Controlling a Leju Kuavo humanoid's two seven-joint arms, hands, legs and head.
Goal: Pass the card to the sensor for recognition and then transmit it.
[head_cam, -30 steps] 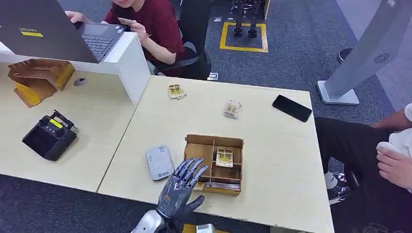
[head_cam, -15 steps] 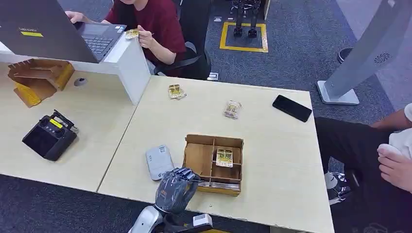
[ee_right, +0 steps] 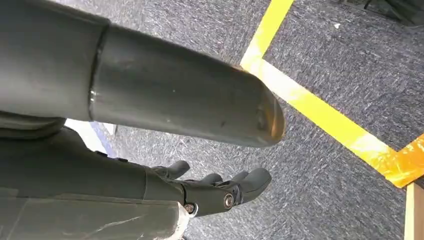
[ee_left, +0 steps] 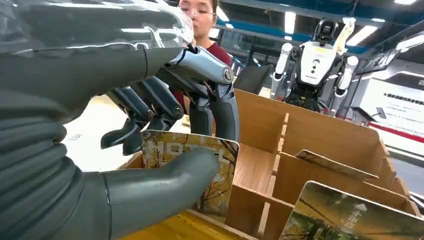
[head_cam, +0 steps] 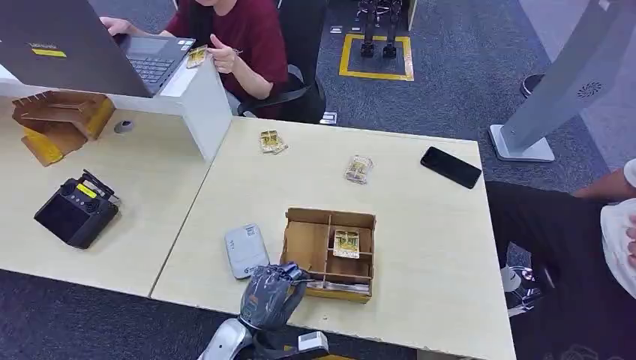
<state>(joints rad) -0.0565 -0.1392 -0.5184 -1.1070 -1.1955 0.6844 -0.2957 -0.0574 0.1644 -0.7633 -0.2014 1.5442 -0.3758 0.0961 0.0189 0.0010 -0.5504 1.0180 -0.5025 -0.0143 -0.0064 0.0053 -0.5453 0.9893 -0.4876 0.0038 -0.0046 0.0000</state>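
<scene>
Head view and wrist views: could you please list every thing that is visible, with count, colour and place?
Wooden box: one, brown, compartments, near table edge.
Card in hand: one, picture print, pinched at the box's near-left corner.
Cards in box: one, yellowish, in a middle compartment, and more in the front slot.
Loose cards: two small piles, yellowish, far side of the table, and one card on the white riser.
Sensor: one, light grey, left of the box.
Phone: one, black, far right corner.
Controller: one, black, left table.
Laptop: one, dark grey, on a white riser.
Person in red: one, behind the laptop.
Left hand: dark grey, holds the card.
Right hand: dark, hangs above grey carpet, holding nothing.
</scene>
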